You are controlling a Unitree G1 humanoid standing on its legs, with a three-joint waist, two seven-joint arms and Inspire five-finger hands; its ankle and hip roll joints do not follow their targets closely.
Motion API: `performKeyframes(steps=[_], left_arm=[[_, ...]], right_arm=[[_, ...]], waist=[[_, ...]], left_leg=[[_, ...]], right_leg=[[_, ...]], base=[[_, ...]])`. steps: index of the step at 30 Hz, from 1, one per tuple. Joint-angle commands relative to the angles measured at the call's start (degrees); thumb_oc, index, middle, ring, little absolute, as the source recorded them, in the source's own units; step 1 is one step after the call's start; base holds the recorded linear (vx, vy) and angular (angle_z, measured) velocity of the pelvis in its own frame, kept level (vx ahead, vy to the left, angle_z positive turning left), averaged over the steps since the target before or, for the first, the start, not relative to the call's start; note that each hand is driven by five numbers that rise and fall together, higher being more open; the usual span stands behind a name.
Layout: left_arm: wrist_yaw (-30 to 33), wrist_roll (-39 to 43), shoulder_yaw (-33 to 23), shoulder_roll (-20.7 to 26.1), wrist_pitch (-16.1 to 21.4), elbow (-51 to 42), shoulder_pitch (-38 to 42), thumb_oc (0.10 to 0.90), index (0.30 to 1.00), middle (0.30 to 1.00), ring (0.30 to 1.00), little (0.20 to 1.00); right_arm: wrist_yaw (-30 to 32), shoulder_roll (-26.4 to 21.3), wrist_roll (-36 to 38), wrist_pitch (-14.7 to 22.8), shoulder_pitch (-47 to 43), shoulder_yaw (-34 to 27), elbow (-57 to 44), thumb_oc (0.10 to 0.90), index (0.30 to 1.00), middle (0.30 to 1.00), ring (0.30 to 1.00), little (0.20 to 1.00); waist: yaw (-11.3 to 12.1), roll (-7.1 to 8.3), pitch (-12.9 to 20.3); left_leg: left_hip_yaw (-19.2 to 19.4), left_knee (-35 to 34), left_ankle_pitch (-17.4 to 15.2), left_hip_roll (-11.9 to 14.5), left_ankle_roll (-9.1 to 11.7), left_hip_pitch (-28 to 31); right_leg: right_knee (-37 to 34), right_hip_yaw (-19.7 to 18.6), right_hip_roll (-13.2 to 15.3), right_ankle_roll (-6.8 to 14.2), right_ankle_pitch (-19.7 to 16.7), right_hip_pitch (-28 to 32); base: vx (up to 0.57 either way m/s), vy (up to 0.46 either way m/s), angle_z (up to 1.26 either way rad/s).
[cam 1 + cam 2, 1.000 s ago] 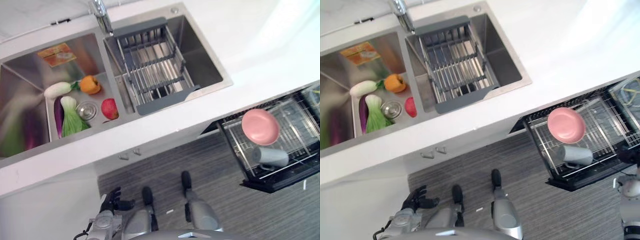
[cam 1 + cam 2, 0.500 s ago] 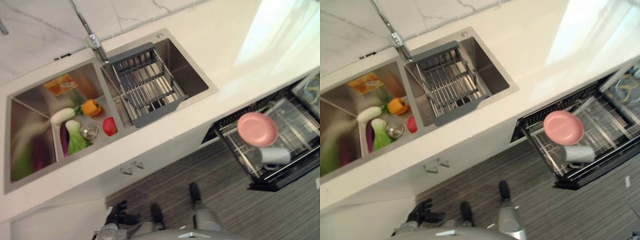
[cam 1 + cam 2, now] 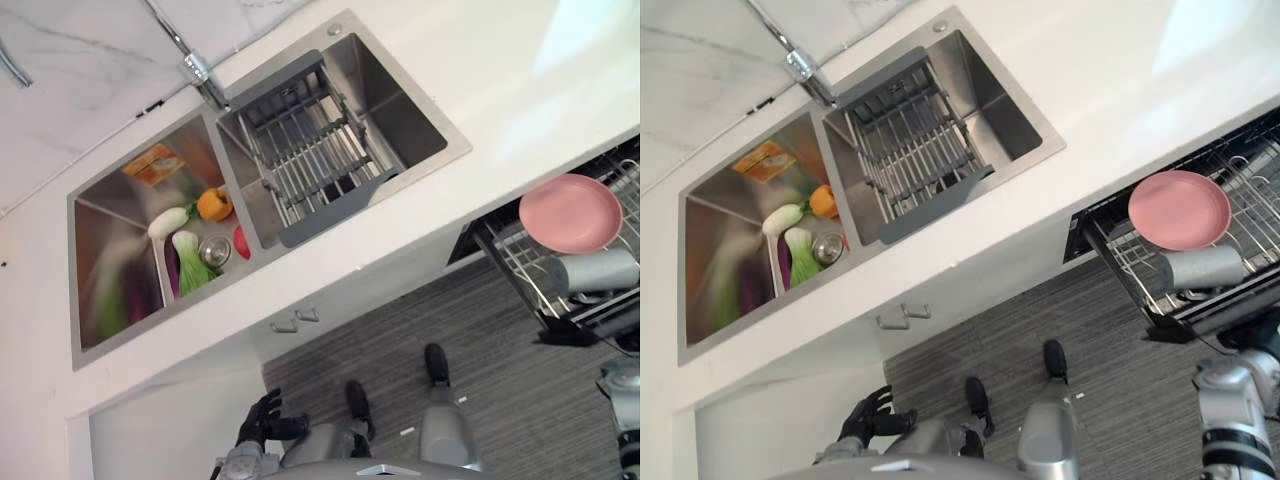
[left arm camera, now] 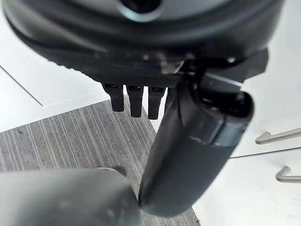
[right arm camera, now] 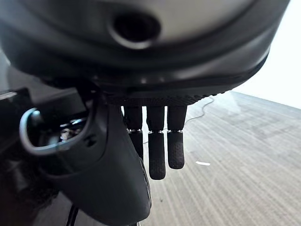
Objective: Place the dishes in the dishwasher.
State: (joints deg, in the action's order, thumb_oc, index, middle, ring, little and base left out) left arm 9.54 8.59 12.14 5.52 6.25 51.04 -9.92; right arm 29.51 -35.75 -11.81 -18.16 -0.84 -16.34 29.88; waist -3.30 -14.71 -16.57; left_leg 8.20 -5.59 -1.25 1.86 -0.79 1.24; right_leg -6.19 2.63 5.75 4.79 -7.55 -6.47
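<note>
Pink plate (image 3: 1179, 209) sits in dishwasher rack (image 3: 1120, 262); left robot hand (image 3: 868, 417) hangs relaxed, right robot hand (image 5: 155, 146) moves at the rack's front edge, both empty.

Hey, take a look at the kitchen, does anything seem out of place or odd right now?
Mostly tidy. The odd bit is the left sink basin: vegetables and a red fruit lie around its drain instead of dishes. The pink plate and grey mug sit in the pulled-out dishwasher rack.

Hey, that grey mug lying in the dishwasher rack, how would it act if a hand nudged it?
The grey mug lies on its side in the dishwasher rack, so it may roll, though the wires probably check it. It looks rigid and smooth, so possibly slippery. The pink plate sits close beside it, so a hard shove might knock them together.
</note>
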Motion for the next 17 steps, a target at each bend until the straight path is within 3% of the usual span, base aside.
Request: performKeyframes(steps=[1, 2, 3, 4, 8, 9, 11, 12, 17], left_arm=[[-1.5, -1.3, 3.9, 5.6, -0.4, 5.6, 3.0, 0.8, 0.9, 0.9, 0.9, 0.9], [-2.6, -0.1, 3.6, 5.5, -0.3, 5.6, 3.0, 0.8, 0.9, 0.9, 0.9, 0.9], [-2.6, -0.1, 3.6, 5.5, -0.3, 5.6, 3.0, 0.8, 0.9, 0.9, 0.9, 0.9], [-6.4, 3.4, 2.0, 5.9, 0.0, 6.0, 3.4, 0.8, 0.9, 0.9, 0.9, 0.9], [-8.2, 6.4, -0.9, 6.1, -0.6, 8.0, 4.5, 0.8, 0.9, 0.9, 0.9, 0.9], [-9.1, 7.6, -3.1, 5.8, -0.6, 9.9, 5.5, 0.8, 0.9, 0.9, 0.9, 0.9], [-9.9, 8.0, -4.9, 5.3, -0.7, 11.3, 6.0, 0.8, 0.9, 0.9, 0.9, 0.9], [-10.6, 7.8, -6.6, 4.3, -0.3, 13.8, 6.1, 0.8, 0.9, 0.9, 0.9, 0.9], [-11.5, 8.6, -8.7, 2.1, 0.2, 17.4, 6.2, 0.8, 0.9, 0.9, 0.9, 0.9]], right_arm=[[-0.7, -4.3, -6.7, 9.5, -14.1, 4.8, -7.7, 0.4, 0.3, 0.3, 0.3, 0.3], [-1.0, -4.2, -6.4, 10.0, -14.9, 5.8, -5.1, 0.482, 0.422, 0.422, 0.422, 0.422], [-1.0, -4.2, -6.4, 10.0, -14.9, 5.8, -5.1, 0.482, 0.422, 0.422, 0.422, 0.422], [-2.0, -4.1, -5.6, 9.5, -17.1, 8.0, -1.7, 0.8, 0.9, 0.9, 0.9, 0.9], [-2.8, -1.4, -5.3, 10.4, -16.7, 10.1, 0.7, 0.8, 0.9, 0.9, 0.9, 0.9], [-3.3, 0.5, -6.2, 11.6, -14.8, 11.9, 1.2, 0.8, 0.9, 0.9, 0.9, 0.9], [-3.1, 4.0, -6.4, 14.1, -11.0, 14.0, 1.6, 0.8, 0.9, 0.9, 0.9, 0.9], [-2.1, 7.3, -7.4, 17.5, -6.3, 15.9, 2.0, 0.8, 0.9, 0.9, 0.9, 0.9], [0.6, 13.9, -6.5, 21.5, 0.6, 21.0, 9.1, 0.8, 0.9, 0.9, 0.9, 0.9]], waist=[[6.0, 1.86, 4.0], [7.3, 2.06, 4.8], [7.3, 2.06, 4.8], [8.8, 2.96, 6.0], [9.7, 4.64, 7.0], [10.5, 6.31, 7.9], [10.9, 7.96, 8.7], [11.0, 9.55, 9.1], [10.5, 11.75, 10.1]], left_leg=[[-7.7, 0.6, 2.0, -0.1, 5.1, -2.5], [-8.6, 0.6, 2.3, -0.2, 5.2, -2.6], [-8.6, 0.6, 2.3, -0.2, 5.2, -2.6], [-10.8, 0.6, 3.0, -0.2, 5.6, -2.7], [-12.8, 0.6, 3.5, -0.2, 5.9, -2.7], [-14.3, 0.6, 3.6, -0.2, 6.1, -2.7], [-15.6, 0.6, 3.8, -0.3, 6.3, -2.7], [-15.9, 0.6, 3.7, -0.3, 6.4, -2.4], [-16.1, 0.6, 3.4, -0.2, 6.5, -2.0]], right_leg=[[2.3, 7.2, 1.0, 1.9, 7.6, 4.6], [2.1, 8.5, 1.2, 1.8, 7.7, 5.3], [2.1, 8.5, 1.2, 1.8, 7.7, 5.3], [1.9, 10.9, 1.2, 1.5, 8.1, 6.9], [1.7, 12.9, 1.1, 1.2, 8.6, 8.2], [1.6, 14.7, 0.9, 1.0, 8.9, 9.4], [1.5, 16.7, 1.0, 0.8, 9.3, 10.6], [1.5, 17.5, 0.8, 0.8, 9.5, 11.4], [1.3, 17.7, 0.4, 0.9, 9.8, 12.1]], base=[[0.04, -0.094, 0.58], [0.01, -0.066, 0.41], [0.04, -0.094, 0.68], [0.03, -0.067, 0.64], [0.04, -0.073, 0.73], [0.09, -0.089, 0.36], [0.11, -0.089, 0.67], [0.09, -0.056, 0.94], [0.03, -0.005, 0.18]])
